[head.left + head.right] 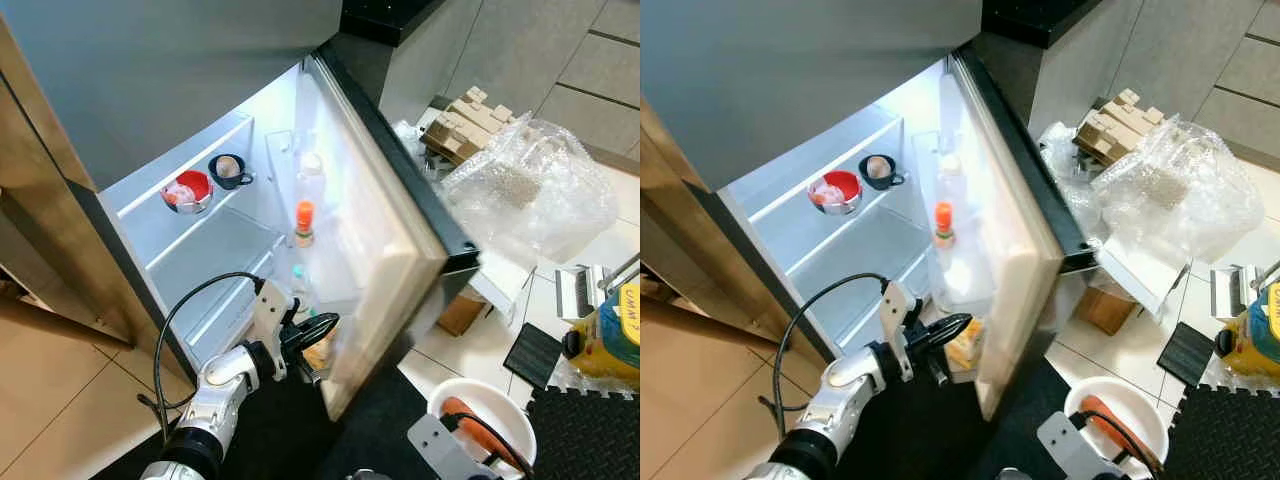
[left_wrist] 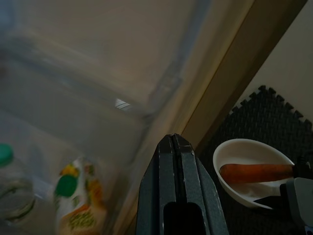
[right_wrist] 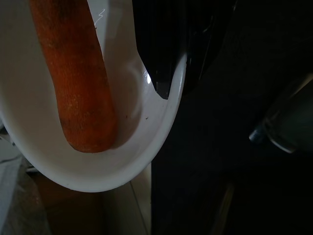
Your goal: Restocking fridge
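Round white bowl [image 1: 478,405] held an orange carrot [image 1: 470,415]; left end effector [image 1: 962,322], fingers pressed together, empty, neared door-shelf carton [image 1: 962,350].

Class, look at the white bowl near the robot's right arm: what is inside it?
The white bowl holds one carrot, lying against its inner wall. The right gripper grips the rim, covering part of the inside, so anything beneath it cannot be seen.

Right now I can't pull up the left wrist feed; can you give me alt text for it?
The left claw, fingers pressed together, points at the edge of the open fridge door. Behind the door's clear bin wall sit a juice carton and a green-capped bottle. Past the door, a white bowl holds a carrot above a dark floor mat.
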Robot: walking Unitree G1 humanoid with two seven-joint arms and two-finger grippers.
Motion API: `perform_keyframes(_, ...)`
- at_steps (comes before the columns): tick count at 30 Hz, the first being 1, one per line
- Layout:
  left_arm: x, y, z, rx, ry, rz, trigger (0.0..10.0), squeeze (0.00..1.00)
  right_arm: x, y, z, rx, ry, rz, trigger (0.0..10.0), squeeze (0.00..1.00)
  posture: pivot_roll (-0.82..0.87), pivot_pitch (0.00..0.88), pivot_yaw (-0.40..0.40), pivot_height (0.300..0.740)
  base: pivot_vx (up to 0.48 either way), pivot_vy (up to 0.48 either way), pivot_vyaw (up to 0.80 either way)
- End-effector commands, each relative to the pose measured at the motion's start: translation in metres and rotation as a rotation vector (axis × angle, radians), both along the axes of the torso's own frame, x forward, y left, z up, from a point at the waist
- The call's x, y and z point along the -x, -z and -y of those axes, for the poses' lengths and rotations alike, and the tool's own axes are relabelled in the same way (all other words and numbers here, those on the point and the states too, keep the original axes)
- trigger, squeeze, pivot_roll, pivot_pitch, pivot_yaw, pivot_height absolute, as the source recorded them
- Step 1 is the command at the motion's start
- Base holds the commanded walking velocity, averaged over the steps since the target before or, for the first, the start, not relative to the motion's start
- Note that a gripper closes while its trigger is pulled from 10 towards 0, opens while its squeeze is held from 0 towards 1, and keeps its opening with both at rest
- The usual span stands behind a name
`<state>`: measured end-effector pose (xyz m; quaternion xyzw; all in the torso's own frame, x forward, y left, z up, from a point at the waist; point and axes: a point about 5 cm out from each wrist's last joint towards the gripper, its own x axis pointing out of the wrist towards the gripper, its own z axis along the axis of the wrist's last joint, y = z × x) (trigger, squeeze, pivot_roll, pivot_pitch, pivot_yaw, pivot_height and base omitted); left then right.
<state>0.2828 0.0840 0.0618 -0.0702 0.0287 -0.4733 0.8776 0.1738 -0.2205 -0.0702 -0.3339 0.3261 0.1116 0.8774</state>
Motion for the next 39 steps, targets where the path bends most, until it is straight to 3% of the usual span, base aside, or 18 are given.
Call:
perform_keyframes(1, 0.004, 0.004, -0.005, 0.004, -0.006, -0.020, 10.0, 0.00, 0.007, 0.002, 0.007, 0.018, 0.027, -0.016, 10.0, 0.00, -0.12, 0.159, -0.041, 0.740, 0.000, 0.000, 0.00)
perform_keyframes(6, 0.011, 0.007, -0.022, 0.021, -0.058, -0.048, 10.0, 0.00, 0.013, 0.004, 0.011, 0.028, 0.038, -0.041, 10.0, 0.00, -0.11, 0.159, -0.043, 0.740, 0.000, 0.000, 0.00)
perform_keyframes(13, 0.019, 0.020, -0.039, -0.041, -0.152, -0.076, 10.0, 0.00, 0.015, 0.006, 0.010, 0.030, 0.038, -0.055, 10.0, 0.00, -0.11, 0.157, -0.043, 0.740, 0.000, 0.000, 0.00)
perform_keyframes(15, 0.020, 0.039, -0.060, -0.187, -0.327, -0.117, 10.0, 0.00, 0.013, 0.006, 0.008, 0.022, 0.033, -0.051, 10.0, 0.00, -0.10, 0.153, -0.043, 0.740, 0.000, 0.000, 0.00)
perform_keyframes(16, 0.020, 0.039, -0.060, -0.187, -0.327, -0.117, 10.0, 0.00, 0.013, 0.006, 0.008, 0.022, 0.033, -0.051, 10.0, 0.00, -0.10, 0.153, -0.043, 0.740, 0.000, 0.000, 0.00)
perform_keyframes(17, 0.021, 0.050, -0.076, -0.269, -0.453, -0.152, 10.0, 0.00, 0.010, 0.005, 0.004, 0.013, 0.029, -0.044, 10.0, 0.00, -0.10, 0.153, -0.041, 0.740, 0.000, 0.000, 0.00)
perform_keyframes(18, 0.021, 0.050, -0.076, -0.269, -0.453, -0.152, 10.0, 0.00, 0.010, 0.005, 0.004, 0.013, 0.029, -0.044, 10.0, 0.00, -0.10, 0.153, -0.041, 0.740, 0.000, 0.000, 0.00)
perform_keyframes(19, 0.023, 0.058, -0.088, -0.352, -0.547, -0.174, 10.0, 0.00, 0.006, 0.004, 0.000, 0.002, 0.022, -0.032, 10.0, 0.00, -0.10, 0.153, -0.041, 0.740, 0.000, 0.000, 0.00)
perform_keyframes(20, 0.023, 0.058, -0.088, -0.352, -0.547, -0.174, 10.0, 0.00, 0.006, 0.004, 0.000, 0.002, 0.022, -0.032, 10.0, 0.00, -0.10, 0.153, -0.041, 0.740, 0.000, 0.000, 0.00)
perform_keyframes(21, 0.033, 0.072, -0.110, -0.440, -0.697, -0.249, 10.0, 0.00, -0.009, -0.001, -0.011, -0.032, -0.004, 0.015, 10.0, 0.00, -0.11, 0.152, -0.037, 0.740, 0.000, 0.000, 0.00)
perform_keyframes(24, 0.039, 0.077, -0.114, -0.451, -0.726, -0.267, 10.0, 0.00, -0.020, -0.006, -0.018, -0.061, -0.024, 0.044, 10.0, 0.00, -0.11, 0.151, -0.036, 0.740, 0.000, 0.000, 0.00)
perform_keyframes(30, 0.046, 0.081, -0.102, -0.442, -0.697, -0.247, 10.0, 0.00, -0.047, -0.020, -0.044, -0.141, -0.133, 0.103, 10.0, 0.00, -0.10, 0.141, -0.047, 0.740, 0.000, 0.000, 0.00)
perform_keyframes(31, 0.046, 0.081, -0.102, -0.442, -0.697, -0.247, 10.0, 0.00, -0.047, -0.020, -0.044, -0.141, -0.133, 0.103, 10.0, 0.00, -0.10, 0.141, -0.047, 0.740, 0.000, 0.000, 0.00)
perform_keyframes(32, 0.047, 0.083, -0.100, -0.445, -0.709, -0.245, 10.0, 0.00, -0.052, -0.024, -0.058, -0.193, -0.197, 0.106, 10.0, 0.00, -0.10, 0.137, -0.049, 0.740, 0.000, 0.000, 0.00)
perform_keyframes(35, 0.047, 0.084, -0.098, -0.452, -0.713, -0.243, 10.0, 0.00, -0.056, -0.027, -0.071, -0.238, -0.257, 0.102, 10.0, 0.00, -0.09, 0.133, -0.051, 0.740, 0.000, 0.000, 0.00)
perform_keyframes(39, 0.048, 0.085, -0.097, -0.459, -0.719, -0.242, 10.0, 0.00, -0.060, -0.031, -0.083, -0.259, -0.332, 0.109, 10.0, 0.00, -0.09, 0.129, -0.053, 0.740, 0.000, 0.000, 0.00)
